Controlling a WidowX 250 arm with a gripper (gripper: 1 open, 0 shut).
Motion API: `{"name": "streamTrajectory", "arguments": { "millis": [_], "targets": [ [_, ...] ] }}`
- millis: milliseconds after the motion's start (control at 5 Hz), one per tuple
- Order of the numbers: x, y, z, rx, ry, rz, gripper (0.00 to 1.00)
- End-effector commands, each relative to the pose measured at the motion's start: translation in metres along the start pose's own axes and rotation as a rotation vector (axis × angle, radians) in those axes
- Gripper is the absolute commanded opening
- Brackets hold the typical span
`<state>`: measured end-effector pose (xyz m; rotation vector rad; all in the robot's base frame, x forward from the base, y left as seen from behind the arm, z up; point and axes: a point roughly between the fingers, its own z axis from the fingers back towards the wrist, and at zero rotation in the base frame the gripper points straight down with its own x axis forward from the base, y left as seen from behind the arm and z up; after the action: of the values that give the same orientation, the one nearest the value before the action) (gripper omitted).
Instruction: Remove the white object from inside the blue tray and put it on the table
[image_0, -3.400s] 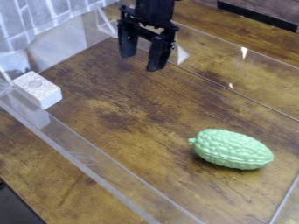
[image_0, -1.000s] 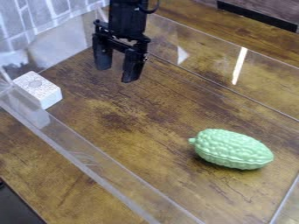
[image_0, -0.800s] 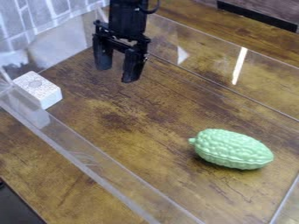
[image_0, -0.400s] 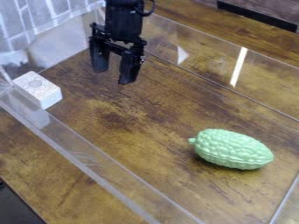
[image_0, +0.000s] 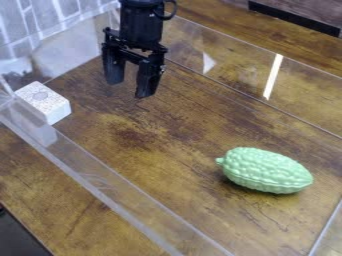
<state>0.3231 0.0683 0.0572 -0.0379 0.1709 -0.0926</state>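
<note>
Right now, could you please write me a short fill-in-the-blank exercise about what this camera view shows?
1. The gripper hangs above the table with its jaws ____.
2. The white object lies near the picture's ____ edge.
3. The bumpy fruit is ____ in colour.
4. The jaws hold ____.

Missing words: open; left; green; nothing

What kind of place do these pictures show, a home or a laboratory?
Probably a robot test bench, not a home: a black end effector hangs open over a worn wooden table fenced by clear plastic panels, with only a toy-like green fruit and a white block.
</note>
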Motion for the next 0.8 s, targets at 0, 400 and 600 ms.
{"name": "streamTrajectory", "arguments": {
  "millis": [0,400,600],
  "targets": [
    [-0.0022,0.0093,0.0111,0.003,-0.037,0.028,1.0],
    [-0.0029,0.0114,0.011,0.003,-0.042,0.028,1.0],
    [-0.0068,0.0136,0.0109,0.001,-0.041,0.031,1.0]
  ]
}}
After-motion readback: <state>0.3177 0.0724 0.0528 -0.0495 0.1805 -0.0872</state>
